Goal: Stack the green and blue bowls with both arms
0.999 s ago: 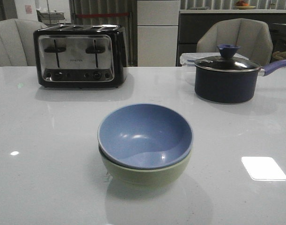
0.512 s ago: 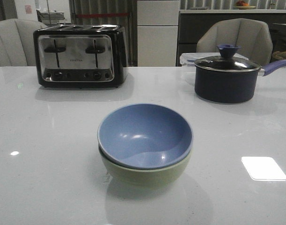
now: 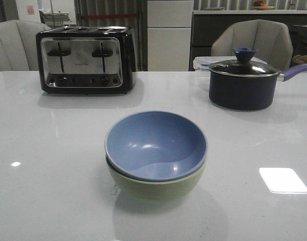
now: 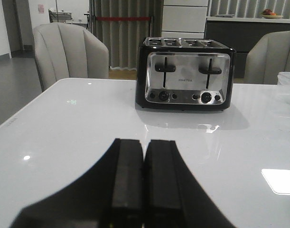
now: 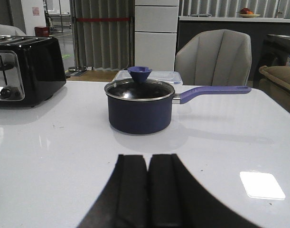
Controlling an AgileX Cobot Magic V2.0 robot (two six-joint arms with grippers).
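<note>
Bowls first: we see the blue bowl (image 3: pixel 156 143) nested inside the green bowl (image 3: pixel 158 185), the pair sitting mid-table (image 3: pixel 53 191), nearer us than the toaster (image 3: pixel 86 60) and saucepan (image 3: pixel 242 83). Neither arm appears in our front view. Left gripper (image 4: pixel 144 178) has its fingers pressed together, holding nothing, facing the toaster. Right gripper (image 5: pixel 148 187) is likewise closed and empty, facing the saucepan.
</note>
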